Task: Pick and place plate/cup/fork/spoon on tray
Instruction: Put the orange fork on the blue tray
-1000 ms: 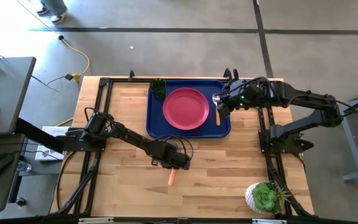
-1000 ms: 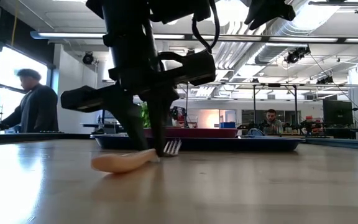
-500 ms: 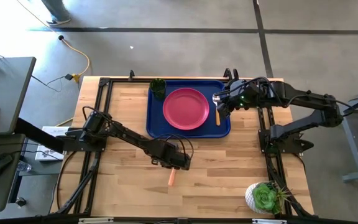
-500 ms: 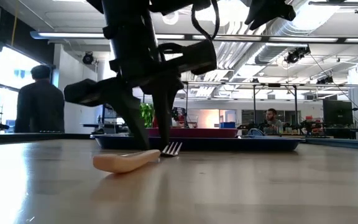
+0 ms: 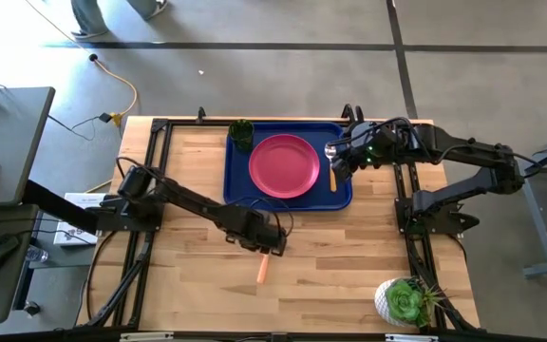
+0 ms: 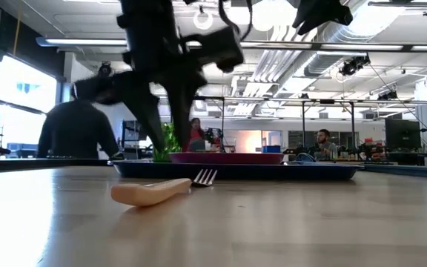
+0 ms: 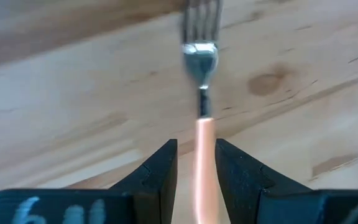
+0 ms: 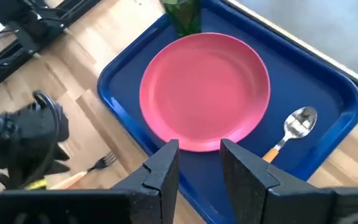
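The fork (image 5: 263, 270) lies flat on the bare wood in front of the tray, orange handle toward the near edge. My left gripper (image 5: 272, 242) hangs open just above it. In the left wrist view its fingers (image 7: 161, 168) stand on either side of the handle (image 7: 202, 149) without touching. The low view shows the fork (image 6: 154, 193) on the table with that gripper (image 6: 165, 141) clear above. The blue tray (image 5: 240, 190) carries the pink plate (image 5: 284, 166), the green cup (image 5: 241, 133) and the spoon (image 5: 331, 171). My right gripper (image 8: 199, 152) waits open, high over the tray's right end.
A succulent in a white pot (image 5: 405, 302) stands at the near right corner. Black frame rails (image 5: 150, 180) run along the table's left and right sides. Bare wood surrounds the fork. People (image 6: 76, 133) show in the room beyond the table.
My left gripper has opened, letting go of the fork near its neck, and has risen straight up off it. The fork has stayed lying on the table in the same place.
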Action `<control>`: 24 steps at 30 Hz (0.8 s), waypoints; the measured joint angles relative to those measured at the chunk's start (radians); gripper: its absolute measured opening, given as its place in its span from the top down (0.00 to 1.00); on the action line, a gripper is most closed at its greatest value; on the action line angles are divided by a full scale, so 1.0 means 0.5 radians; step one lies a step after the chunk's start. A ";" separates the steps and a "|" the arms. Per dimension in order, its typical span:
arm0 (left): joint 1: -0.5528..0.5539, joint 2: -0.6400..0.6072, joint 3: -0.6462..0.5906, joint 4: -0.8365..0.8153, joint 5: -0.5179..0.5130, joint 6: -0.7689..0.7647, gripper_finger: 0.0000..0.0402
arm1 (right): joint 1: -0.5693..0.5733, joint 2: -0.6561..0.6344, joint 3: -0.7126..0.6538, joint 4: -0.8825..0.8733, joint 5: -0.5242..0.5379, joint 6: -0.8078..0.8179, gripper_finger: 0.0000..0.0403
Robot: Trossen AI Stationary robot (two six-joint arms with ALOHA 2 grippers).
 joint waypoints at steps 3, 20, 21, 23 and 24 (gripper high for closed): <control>0.002 -0.075 0.000 -0.061 -0.039 0.059 0.75 | 0.000 0.001 0.000 -0.004 -0.027 0.032 0.73; 0.053 -0.798 0.000 -0.604 -0.450 0.928 0.75 | 0.201 0.000 0.002 0.175 -0.088 0.548 0.73; 0.064 -0.842 0.000 -0.626 -0.464 0.985 0.75 | 0.225 0.001 0.002 0.210 -0.069 0.600 0.73; 0.082 -0.929 0.000 -0.704 -0.509 1.087 0.75 | 0.279 0.005 0.002 0.249 -0.042 0.692 0.73; 0.095 -0.969 0.000 -0.746 -0.539 1.136 0.75 | 0.307 0.011 0.002 0.282 -0.020 0.739 0.73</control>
